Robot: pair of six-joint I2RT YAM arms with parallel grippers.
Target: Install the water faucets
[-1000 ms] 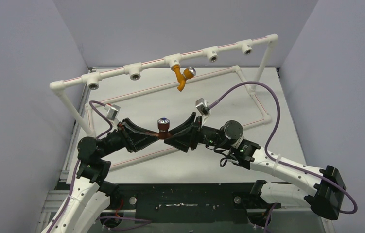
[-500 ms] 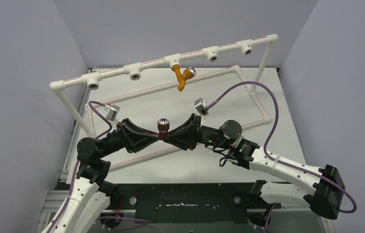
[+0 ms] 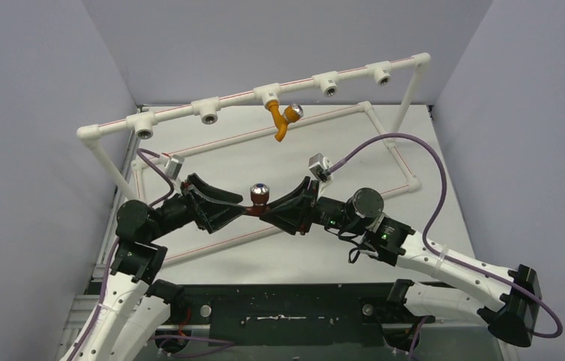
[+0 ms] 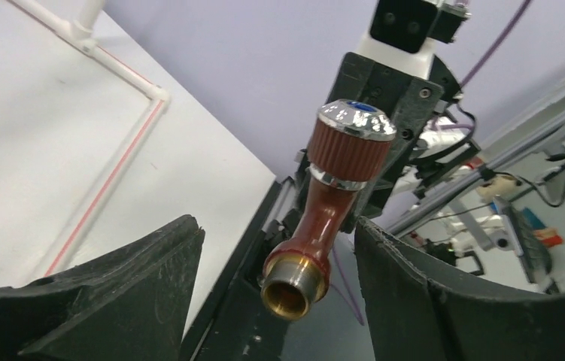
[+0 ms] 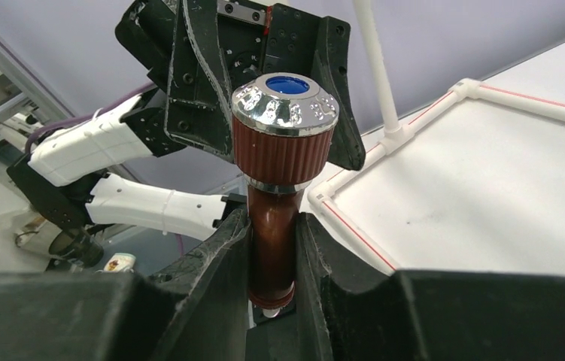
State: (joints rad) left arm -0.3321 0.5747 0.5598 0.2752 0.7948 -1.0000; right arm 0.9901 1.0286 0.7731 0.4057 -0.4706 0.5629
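- The red-brown faucet (image 3: 259, 197) is off the table (image 3: 354, 150), held in the air over its near-middle part, between the two arms and well apart from the pipe rail (image 3: 294, 85) at the far side.
- It stands roughly upright, with the shiny silver knob (image 5: 285, 104) on top; the knob has a blue disc at its centre.
- The right gripper (image 3: 268, 213) comes in from the right and is clamped on the faucet's body below the knob. In the right wrist view both fingers (image 5: 219, 256) press against the red-brown stem from either side.
- The left gripper (image 3: 243, 207) comes in from the left with its jaws spread apart. In the left wrist view the faucet hangs between the two black fingers (image 4: 144, 278), with a gap visible on each side.
- The faucet's brass open end (image 4: 293, 282) points toward the left wrist camera.
- The orange-yellow faucet (image 3: 280, 120) hangs from the middle socket (image 3: 268, 95) of the white rail, spout bent down and knob toward the right.
- Four other sockets on the rail, two to the left (image 3: 208, 114) and two to the right (image 3: 328, 83), have nothing in them.
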